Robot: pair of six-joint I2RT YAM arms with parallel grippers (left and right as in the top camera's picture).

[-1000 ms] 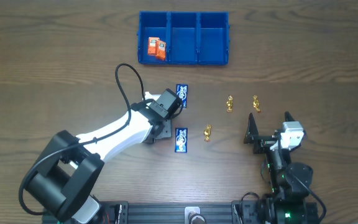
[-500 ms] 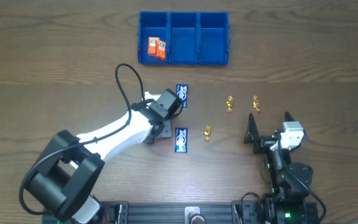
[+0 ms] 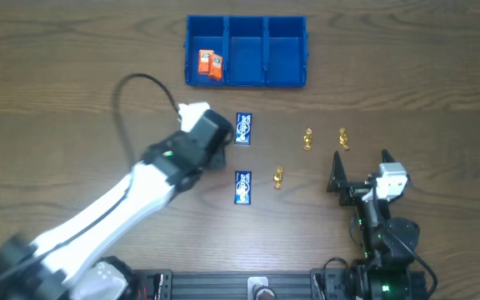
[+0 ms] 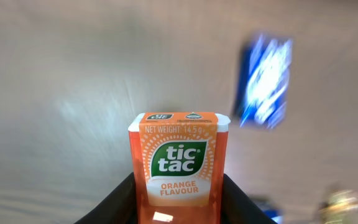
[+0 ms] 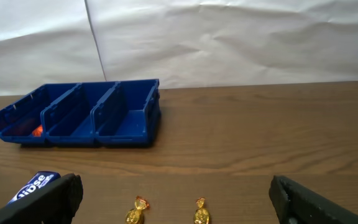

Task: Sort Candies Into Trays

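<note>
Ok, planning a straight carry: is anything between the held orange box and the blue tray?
Nothing visible. The left end effector grips the orange box, and bare table lies between it and the blue tray; the nearest blue packet sits off to the side.

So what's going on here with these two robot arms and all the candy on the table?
The left gripper holds a small orange plastic candy box upright between its fingers, over the wooden table. The blue three-compartment plastic tray has two similar orange boxes in its left compartment; its other two compartments look empty. Two blue candy packets and three gold-wrapped candies lie loose on the table. The right gripper sits open near its base, holding nothing.
</note>
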